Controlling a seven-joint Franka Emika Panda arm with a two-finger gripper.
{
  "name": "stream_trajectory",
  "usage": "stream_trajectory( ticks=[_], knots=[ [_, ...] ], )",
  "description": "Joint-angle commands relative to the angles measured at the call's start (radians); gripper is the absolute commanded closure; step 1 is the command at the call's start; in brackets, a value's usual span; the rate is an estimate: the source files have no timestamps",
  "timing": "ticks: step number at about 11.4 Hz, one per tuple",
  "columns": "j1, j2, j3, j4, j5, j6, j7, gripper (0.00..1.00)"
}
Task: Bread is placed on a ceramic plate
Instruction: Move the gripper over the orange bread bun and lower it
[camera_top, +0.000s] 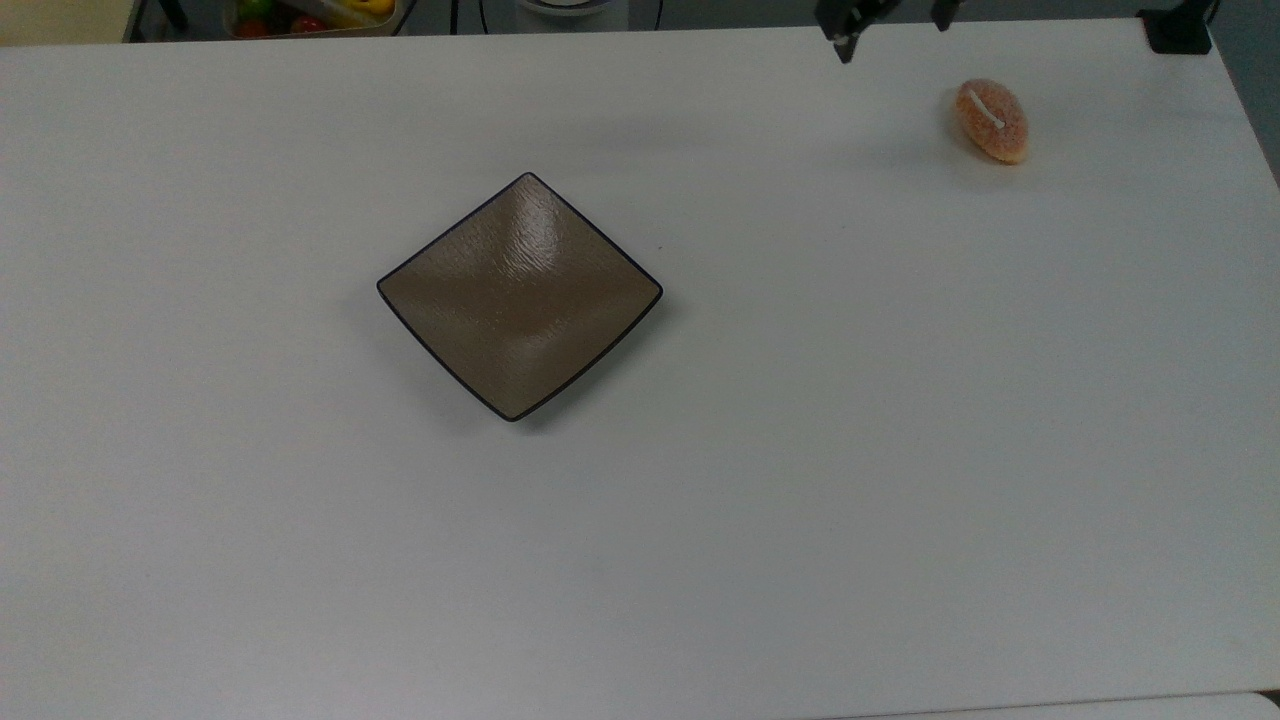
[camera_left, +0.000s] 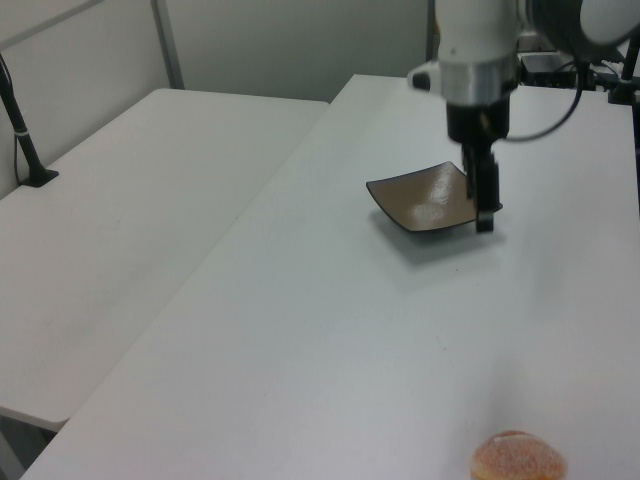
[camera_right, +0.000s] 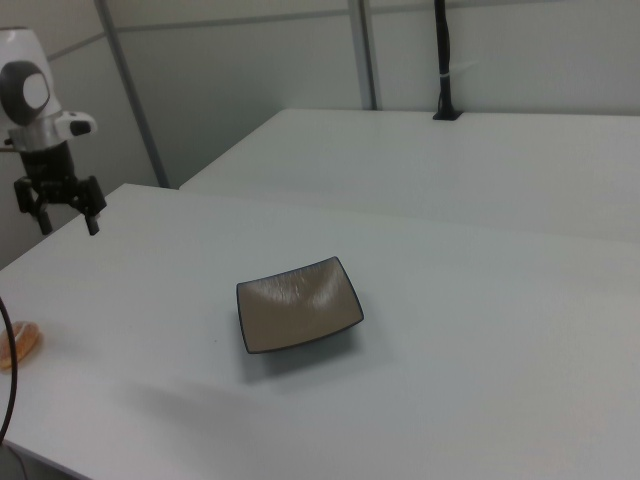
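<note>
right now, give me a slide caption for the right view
Open gripper hangs above the table's far left, bread at the left edge, square ceramic plate empty mid-table.

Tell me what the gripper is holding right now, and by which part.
Nothing. The gripper hangs open and empty above the table; the bread lies untouched on the table, apart from the ceramic plate.
</note>
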Motion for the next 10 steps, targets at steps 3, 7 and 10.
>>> stream_trajectory(
  ticks=[3,7,10],
  knots=[
    [0.152,0.067,0.014,-0.003,0.007,0.134,0.068,0.0],
    [0.229,0.115,0.034,-0.081,0.004,0.244,0.068,0.0],
    [0.293,0.183,0.034,-0.103,-0.019,0.328,0.096,0.0]
  ],
)
